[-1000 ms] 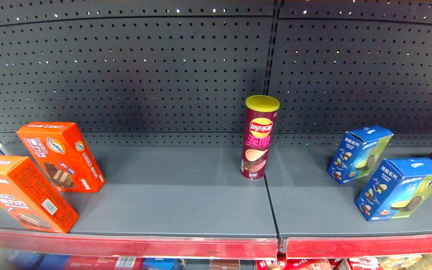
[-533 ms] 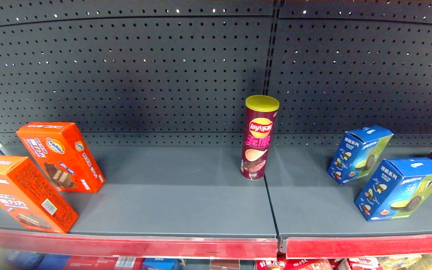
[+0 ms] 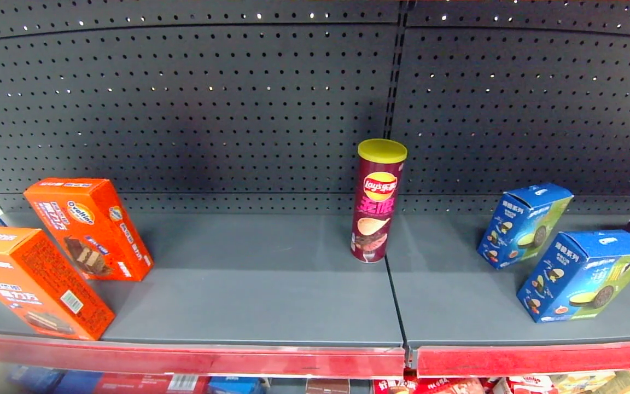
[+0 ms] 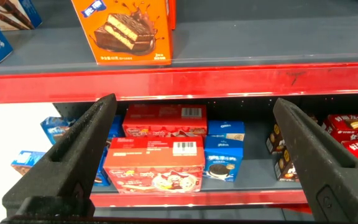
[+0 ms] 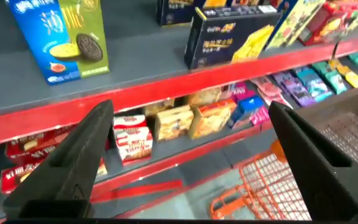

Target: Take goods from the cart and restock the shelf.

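A maroon chips can (image 3: 378,200) with a yellow lid stands upright at the middle of the grey shelf (image 3: 260,295). Two orange cake boxes (image 3: 89,228) (image 3: 33,282) stand at the shelf's left, and two blue-green cookie boxes (image 3: 523,224) (image 3: 583,275) at its right. My left gripper (image 4: 191,171) is open and holds nothing, low in front of the red shelf edge (image 4: 229,81), under an orange cake box (image 4: 123,30). My right gripper (image 5: 191,165) is also open and holds nothing, in front of the shelf below a blue-green cookie box (image 5: 64,37). An orange cart (image 5: 266,186) lies beneath it.
A lower shelf holds red boxes (image 4: 157,163) and blue cookie boxes (image 4: 224,158). A dark box (image 5: 235,34) stands beside the cookie box, with several packs (image 5: 197,118) under it. The perforated back panel (image 3: 238,109) closes the shelf. Wide bare room lies on either side of the can.
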You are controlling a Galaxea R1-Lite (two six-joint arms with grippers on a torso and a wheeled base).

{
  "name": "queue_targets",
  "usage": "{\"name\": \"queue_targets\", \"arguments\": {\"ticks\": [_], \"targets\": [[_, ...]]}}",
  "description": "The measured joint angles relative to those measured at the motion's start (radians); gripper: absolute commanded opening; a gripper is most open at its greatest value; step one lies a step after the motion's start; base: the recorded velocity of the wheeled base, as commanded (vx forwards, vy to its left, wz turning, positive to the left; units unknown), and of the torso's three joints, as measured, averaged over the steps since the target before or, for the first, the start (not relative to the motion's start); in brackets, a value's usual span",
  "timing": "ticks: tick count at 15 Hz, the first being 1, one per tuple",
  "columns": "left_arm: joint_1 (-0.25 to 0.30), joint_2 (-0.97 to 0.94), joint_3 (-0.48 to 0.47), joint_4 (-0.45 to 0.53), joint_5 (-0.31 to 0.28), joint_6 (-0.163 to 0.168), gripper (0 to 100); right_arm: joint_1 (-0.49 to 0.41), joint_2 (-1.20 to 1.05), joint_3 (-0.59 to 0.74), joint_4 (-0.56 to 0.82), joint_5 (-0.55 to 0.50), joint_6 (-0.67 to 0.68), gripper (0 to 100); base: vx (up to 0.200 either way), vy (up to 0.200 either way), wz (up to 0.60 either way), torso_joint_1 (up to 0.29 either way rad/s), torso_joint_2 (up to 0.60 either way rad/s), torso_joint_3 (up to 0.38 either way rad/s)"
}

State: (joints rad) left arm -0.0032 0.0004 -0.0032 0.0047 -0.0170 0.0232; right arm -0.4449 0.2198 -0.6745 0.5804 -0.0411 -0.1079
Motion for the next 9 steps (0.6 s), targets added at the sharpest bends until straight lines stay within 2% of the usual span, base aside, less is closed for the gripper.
{"name": "queue_targets", "arguments": {"ticks": [9], "targets": [[0.000, 0.000, 0.000, 0.000, -0.001, 0.008, 100, 0.010, -0.089, 0.040, -0.033, 0.003, -0.052, 100, 0.000, 0.000, 0.00, 0.000, 0.00, 0.000]]}}
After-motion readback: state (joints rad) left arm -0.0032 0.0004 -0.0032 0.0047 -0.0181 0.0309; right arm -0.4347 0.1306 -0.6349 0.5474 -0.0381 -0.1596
